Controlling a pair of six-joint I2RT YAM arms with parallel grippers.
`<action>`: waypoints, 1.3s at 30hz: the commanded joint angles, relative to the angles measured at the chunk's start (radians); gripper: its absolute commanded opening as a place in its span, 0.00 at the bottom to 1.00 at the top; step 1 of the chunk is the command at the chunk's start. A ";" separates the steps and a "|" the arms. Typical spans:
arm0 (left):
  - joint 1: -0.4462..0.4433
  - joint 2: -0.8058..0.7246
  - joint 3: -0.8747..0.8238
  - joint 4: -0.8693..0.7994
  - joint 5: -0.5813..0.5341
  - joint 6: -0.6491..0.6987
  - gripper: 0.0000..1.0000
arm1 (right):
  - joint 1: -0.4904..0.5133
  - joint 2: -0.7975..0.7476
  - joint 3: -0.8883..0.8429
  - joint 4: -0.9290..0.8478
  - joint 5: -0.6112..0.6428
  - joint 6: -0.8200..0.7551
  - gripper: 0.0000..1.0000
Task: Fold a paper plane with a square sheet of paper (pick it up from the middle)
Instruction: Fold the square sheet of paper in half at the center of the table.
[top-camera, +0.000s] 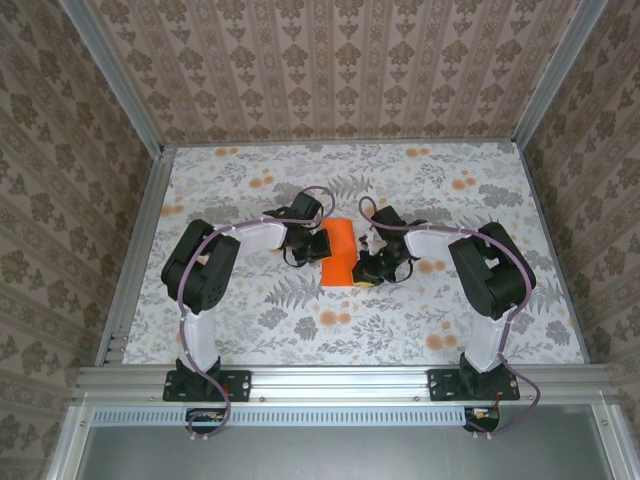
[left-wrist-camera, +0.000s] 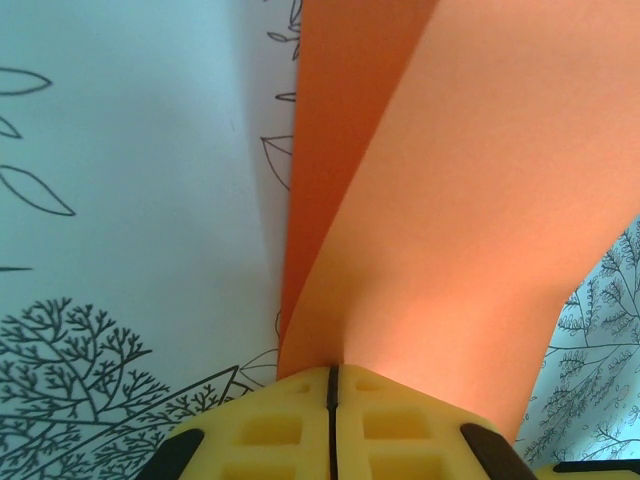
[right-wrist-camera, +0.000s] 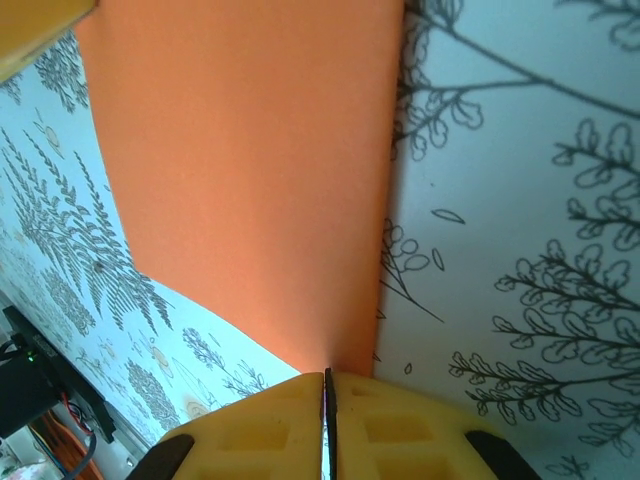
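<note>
Early: square sheet of paper (top-camera: 338, 250) seemingly folded once; left gripper (left-wrist-camera: 333, 385) clamps 9 o'clock edge, right gripper (right-wrist-camera: 327, 385) 4 o'clock

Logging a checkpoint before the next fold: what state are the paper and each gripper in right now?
square sheet of paper: folded to a narrow rectangle, pinched from both sides.
left gripper: shut on one edge of the sheet.
right gripper: shut on the opposite edge.

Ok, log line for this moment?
left gripper: shut on orange paper sheet | right gripper: shut on same sheet | sheet: centred on floral table | stage: no dart shape yet
</note>
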 joint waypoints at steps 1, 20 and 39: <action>-0.010 0.093 -0.039 -0.131 -0.056 0.003 0.07 | 0.001 -0.051 0.076 -0.005 0.027 0.013 0.11; -0.009 0.096 -0.035 -0.151 -0.036 0.024 0.07 | -0.056 0.220 0.288 0.220 0.133 0.104 0.12; -0.014 0.097 -0.044 -0.168 -0.031 0.042 0.07 | -0.094 0.290 0.348 0.263 0.147 0.151 0.12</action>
